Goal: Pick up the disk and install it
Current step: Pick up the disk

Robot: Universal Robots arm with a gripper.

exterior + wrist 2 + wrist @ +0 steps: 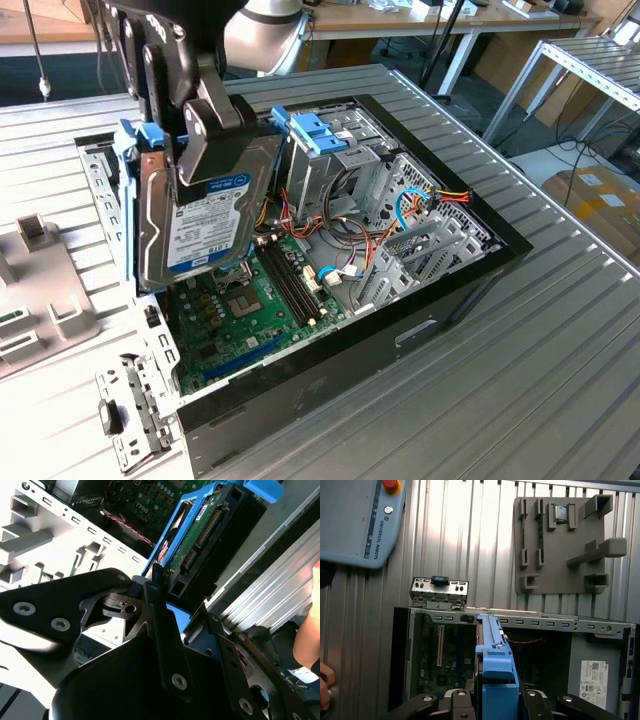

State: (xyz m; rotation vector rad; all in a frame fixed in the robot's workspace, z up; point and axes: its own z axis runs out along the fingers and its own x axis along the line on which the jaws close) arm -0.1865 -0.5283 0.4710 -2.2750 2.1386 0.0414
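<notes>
Your hand is clamped on the disk, a flat grey-metal hard drive with a white-and-blue label, framed by light-blue plastic rails. One broad black finger presses on the labelled face; the opposite one is hidden behind the drive. The disk is off the surface, carried in the air and not seated anywhere.

The drive hangs below the hand on edge, its flat faces near upright and slightly tilted. Its long axis runs down toward the open black computer case. In the first wrist view you see it edge-on, one light-blue rail running straight away from the camera toward the case's metal wall. In the second wrist view its connector edge points up toward the hand.

The disk hovers over the case's end at the exterior view's left, above the green motherboard. I cannot tell how far its lower edge is from the board. The tall bare-metal drive cage, topped by a bright-blue tabbed plastic bracket, stands inside the case near the disk, on the exterior view's right of it, and the two are apart. What matters here is that sideways gap and the drive's upright set. I judge the pickup done and the installing not yet done.

Outside the case, on the ribbed aluminium surface, a grey moulded fixture plate lies beyond the case's end where the disk hovers.
</notes>
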